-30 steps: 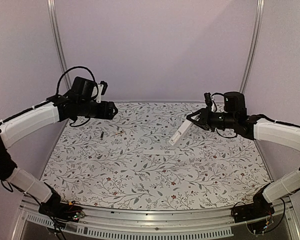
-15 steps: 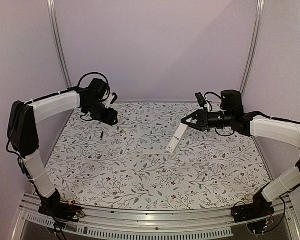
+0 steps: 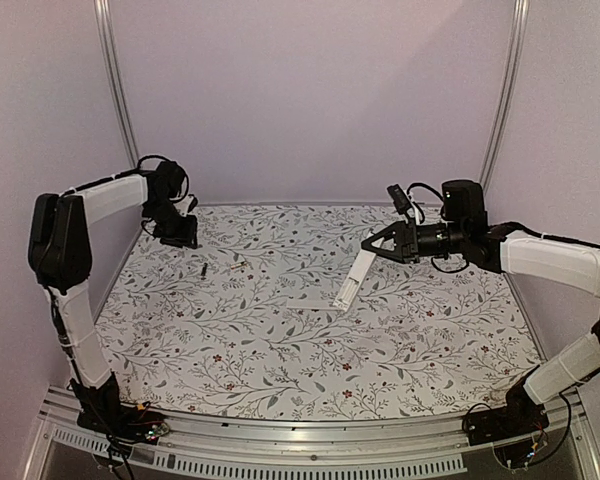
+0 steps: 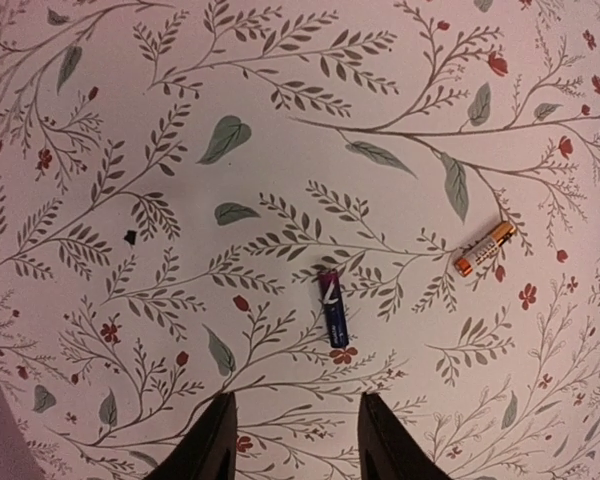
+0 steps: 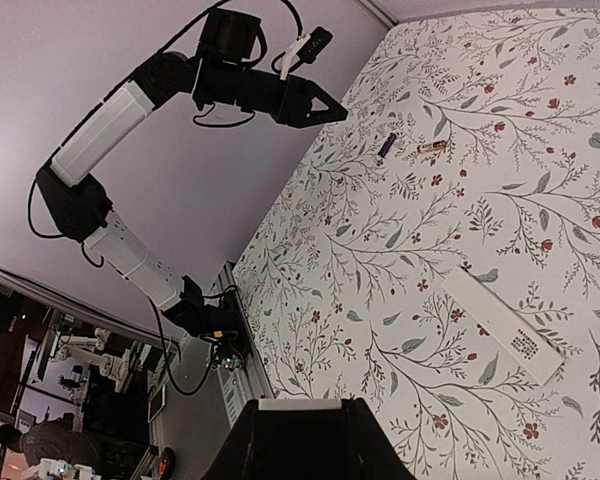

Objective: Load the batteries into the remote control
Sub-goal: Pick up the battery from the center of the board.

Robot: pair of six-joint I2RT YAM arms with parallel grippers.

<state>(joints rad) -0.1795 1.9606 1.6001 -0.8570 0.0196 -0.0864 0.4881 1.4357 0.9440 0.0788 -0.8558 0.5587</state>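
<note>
My right gripper (image 3: 376, 243) is shut on the upper end of the remote control (image 3: 353, 280), a long white bar hanging slanted above the table's middle right. In the right wrist view only its white end (image 5: 298, 404) shows between the jaws. The blackish battery (image 3: 203, 270) and the gold battery (image 3: 238, 266) lie apart on the table at the far left. My left gripper (image 3: 179, 238) is open and empty, pointing down above the table, left of them. In the left wrist view the dark battery (image 4: 332, 310) lies just ahead of the fingers (image 4: 214, 448), with the gold one (image 4: 484, 248) further right.
A thin flat white cover piece (image 3: 310, 303) lies on the floral tablecloth left of the remote's lower tip; it also shows in the right wrist view (image 5: 505, 325). Metal posts and pale walls close off the back and sides.
My left arm has swung back to the far left and its gripper has dropped, now pointing down near the batteries. My right gripper has shifted slightly left with the remote.
</note>
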